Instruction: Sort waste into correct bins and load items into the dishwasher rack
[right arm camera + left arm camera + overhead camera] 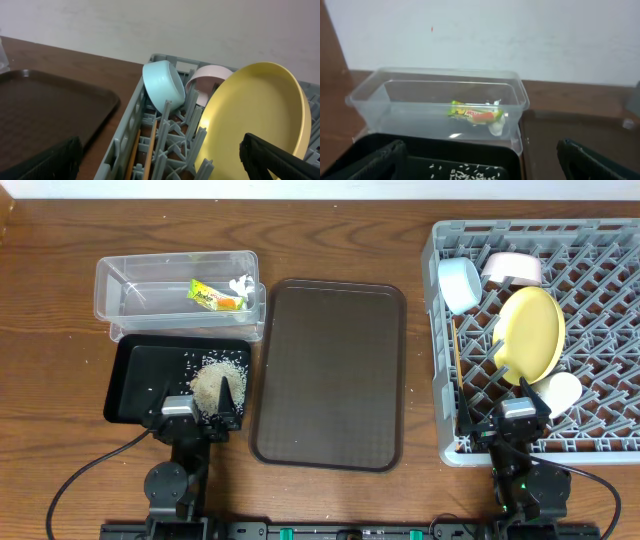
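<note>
The brown wooden tabletop (60,310) holds everything. The biggest thing on it is the square grey plastic dishwasher rack (433,300) with its grid of pegs, on the right side. In the middle lies a big dark brown serving tray (330,370). On the left sits the clear plastic tub (110,290), at the back. The flat black tray (150,380) is just in front of it.

The round yellow plate (530,332) stands on its edge in the rack. The light blue bowl (459,283) stands on its side at the rack's back left corner. The white bowl (515,268), a little pink, is just beside it. The small pale cup (560,392) sits near the front, close to the plate.

The left claw (480,150) is over the front edge of the black tray. It is spread wide and holds nothing. The right claw (160,145) is over the front of the rack, also spread wide and holding nothing.

The two thin wooden chopsticks (455,370) lie down low along the rack's left side. The heap of white rice (215,378) is in the black tray. The small green, yellow and orange snack wrapper (212,298) is in the clear tub, and the crumpled white paper scrap (241,284) is next to it.
</note>
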